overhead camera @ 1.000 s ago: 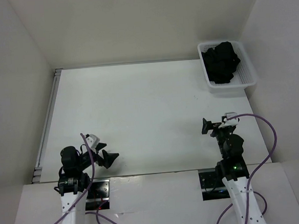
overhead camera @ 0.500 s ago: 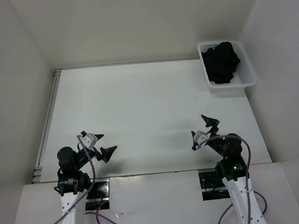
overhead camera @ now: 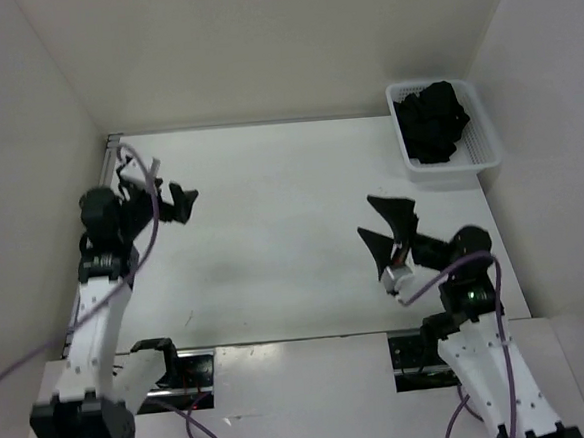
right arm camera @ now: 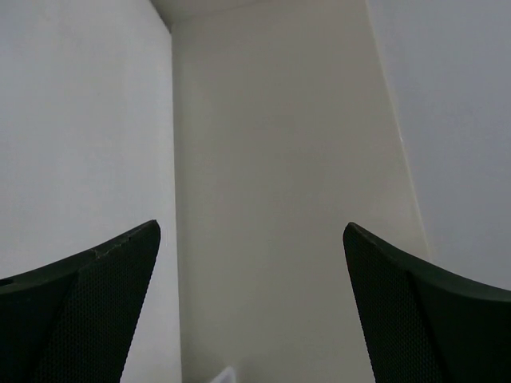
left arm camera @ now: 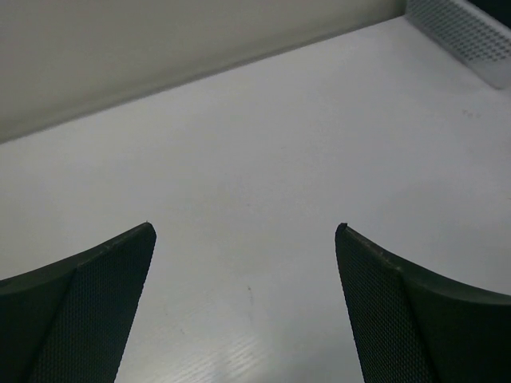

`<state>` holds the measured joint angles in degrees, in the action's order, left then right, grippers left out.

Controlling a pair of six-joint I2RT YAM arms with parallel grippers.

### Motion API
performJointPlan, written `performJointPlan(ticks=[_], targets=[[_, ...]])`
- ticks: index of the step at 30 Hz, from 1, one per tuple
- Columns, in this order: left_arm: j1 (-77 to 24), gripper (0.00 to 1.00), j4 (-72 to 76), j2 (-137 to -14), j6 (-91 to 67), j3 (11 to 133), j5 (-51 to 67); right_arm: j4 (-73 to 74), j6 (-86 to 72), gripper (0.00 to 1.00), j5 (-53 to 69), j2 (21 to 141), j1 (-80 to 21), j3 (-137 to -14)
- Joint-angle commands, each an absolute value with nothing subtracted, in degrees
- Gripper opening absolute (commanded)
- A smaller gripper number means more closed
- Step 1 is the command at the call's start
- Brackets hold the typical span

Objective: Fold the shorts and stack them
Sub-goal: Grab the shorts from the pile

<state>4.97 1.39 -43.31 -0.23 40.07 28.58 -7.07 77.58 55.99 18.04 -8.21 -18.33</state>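
You'll find the shorts (overhead camera: 433,119) bunched in the white mesh basket (overhead camera: 486,145) at the table's (overhead camera: 269,180) far right corner, beyond and right of the right gripper (overhead camera: 367,218), whose fingers are spread and empty. The left gripper (overhead camera: 184,204), also spread, is well apart from them, so your right arm is nearer.

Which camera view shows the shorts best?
The top external view: the shorts lie bunched in the basket, unblocked. The left wrist view catches only a basket corner; the right wrist view shows walls and table top.
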Motion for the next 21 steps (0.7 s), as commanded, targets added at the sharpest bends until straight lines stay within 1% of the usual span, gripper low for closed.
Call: performJointPlan(ticks=[1,2,3,4,5,6,7,8,9,10,11,12,13,14,15,16,17,21], targets=[[3.6,1.00,-8.2,-60.4,0.0,50.6,22.0,-9.3,66.0,1.00,55.2,36.8,-9.7,-36.7],[3.6,1.00,-8.7,-61.6,0.0,51.5,22.5,-9.3,60.1,1.00,52.9,41.4,-11.5,-41.3],[1.8,1.00,-8.7,-62.8,0.0,52.0,24.0,-10.6,52.3,1.00,42.7,45.8,-13.0,-50.3],[0.5,1.00,-9.6,-62.8,0.0,52.6,24.0,-12.3,36.3,1.00,34.4,50.4,-14.7,-55.0],[-0.6,1.00,-10.2,-63.6,0.0,53.5,23.3,-12.3,31.6,1.00,25.8,59.4,-18.3,-59.6],[-1.3,1.00,-10.2,-64.7,0.0,53.5,23.3,-11.3,28.8,1.00,10.4,63.9,-19.3,-67.9],[-1.3,1.00,-10.2,-64.7,0.0,54.1,23.3,-10.7,22.9,1.00,4.5,68.0,-19.3,-71.3],[-1.3,1.00,-10.2,-65.4,0.0,54.1,23.8,-10.7,20.0,1.00,-1.2,75.4,-19.3,-74.2],[-1.3,1.00,-9.7,-65.4,0.0,54.1,24.3,-8.7,17.5,1.00,-6.7,79.0,-17.3,-80.4],[-1.3,1.00,-9.7,-65.9,0.0,53.6,25.8,-5.8,14.4,1.00,-8.1,82.8,-15.6,-84.2],[-1.3,1.00,-9.1,-65.9,0.0,53.6,26.8,1.0,6.0,1.00,-9.2,90.4,-13.6,-88.1],[-1.3,1.00,-8.4,-65.9,0.0,52.8,27.5,4.7,0.9,1.00,-10.6,94.5,-9.2,-96.5],[-1.3,1.00,-8.4,-65.9,0.0,52.8,28.0,8.9,-4.2,1.00,-13.1,98.7,-6.8,-101.4],[-1.3,1.00,-7.8,-66.4,0.0,52.8,28.0,18.3,-14.2,1.00,-13.6,103.1,-4.4,-106.6],[-1.3,1.00,-7.8,-66.4,0.0,52.3,28.0,22.4,-18.8,0.98,-13.6,111.4,-0.5,-116.2],[-1.3,1.00,-7.8,-66.4,0.0,52.3,28.0,24.7,-21.9,0.93,-14.7,114.5,0.8,-118.9],[-1.3,1.00,-8.6,-67.1,0.0,52.3,28.6,23.7,-21.8,0.92,-16.6,116.1,0.8,-119.6],[-1.3,1.00,-9.9,-67.7,0.0,52.3,30.0,23.0,-21.8,0.92,-20.9,121.7,0.8,-120.4]])
